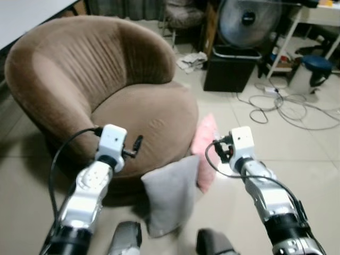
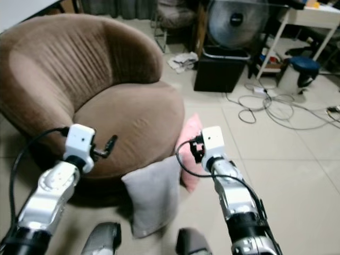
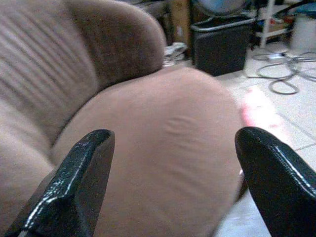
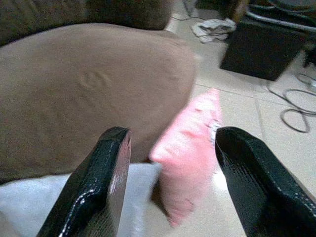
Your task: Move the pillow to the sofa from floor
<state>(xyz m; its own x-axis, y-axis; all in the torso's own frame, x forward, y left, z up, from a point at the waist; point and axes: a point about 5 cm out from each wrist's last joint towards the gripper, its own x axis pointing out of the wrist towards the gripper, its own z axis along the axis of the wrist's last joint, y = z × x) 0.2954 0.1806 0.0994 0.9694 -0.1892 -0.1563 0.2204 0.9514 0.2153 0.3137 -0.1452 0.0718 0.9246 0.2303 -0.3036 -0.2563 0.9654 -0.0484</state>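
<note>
While I stand over the tiled floor (image 1: 313, 159), both my arms are raised in front of me; my left gripper (image 3: 170, 190) hangs over the seat of the brown sofa (image 1: 143, 114), fingers spread wide w/ nothing between them; my right gripper (image 4: 170, 187) is also spread wide, empty, aimed at the pink pillow (image 4: 190, 148), which sits framed in the gap between its fingers but apart from them. Seen from my head, the sofa fills the 10–12 o'clock part of the scene; the pink pillow stands upright on the floor, leaning on the sofa's front edge, at approx 9 o'clock from my right wrist; a grey pillow (image 1: 170, 194) stands just beside it toward 7 o'clock, touching it and resting against the sofa base, btwn my two arms. Farther off at 1 o'clock: a black bin (image 1: 231, 68) w/ a fan (image 1: 249, 21) behind it; crumpled paper or cloth (image 1: 192, 61) on the floor just left of the bin; loose cables (image 1: 281, 109) sprawl over the tiles at 2 o'clock; a white table leg (image 1: 281, 45) and a blue-topped container (image 1: 313, 71) stand beyond them.
</note>
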